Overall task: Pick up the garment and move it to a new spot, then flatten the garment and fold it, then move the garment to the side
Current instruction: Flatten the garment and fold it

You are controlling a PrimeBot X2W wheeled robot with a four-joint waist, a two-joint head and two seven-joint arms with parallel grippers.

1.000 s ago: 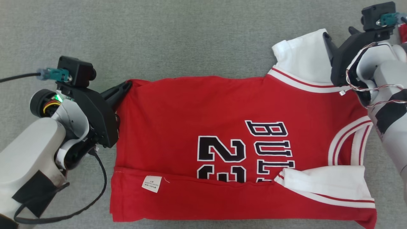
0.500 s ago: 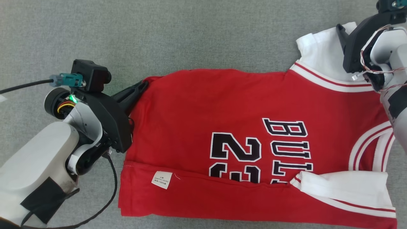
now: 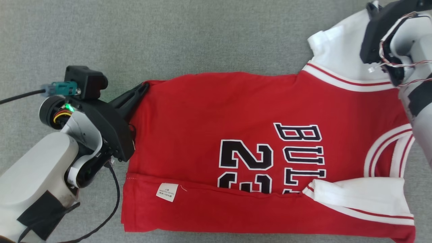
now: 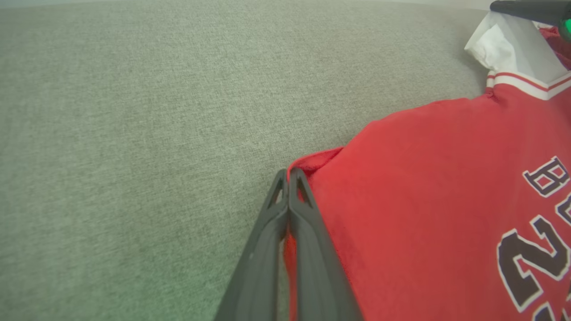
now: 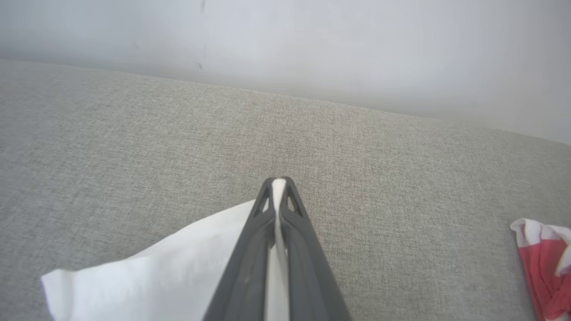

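The garment (image 3: 243, 111) is a red basketball jersey with white sleeves and black lettering, spread flat on grey cloth, its near long edge folded over with a white tag showing. My left gripper (image 3: 144, 88) is shut on the jersey's far hem corner (image 4: 312, 165); in the left wrist view its fingers (image 4: 287, 214) pinch the red edge. My right gripper (image 5: 278, 185) is shut on the far white sleeve (image 3: 341, 47), whose white cloth (image 5: 178, 267) runs between the two fingers. In the head view the right gripper's tips lie at the frame's top right, partly cut off.
The grey fabric surface (image 3: 168, 37) stretches bare beyond the jersey. A pale wall (image 5: 312, 44) rises behind its far edge. A small red and white piece of cloth (image 5: 542, 258) lies at the right in the right wrist view. A black cable (image 3: 114, 199) loops by my left arm.
My right gripper has closed on the far white sleeve; it was open before. The head camera has shifted a little, and the left gripper keeps its hold on the hem corner.
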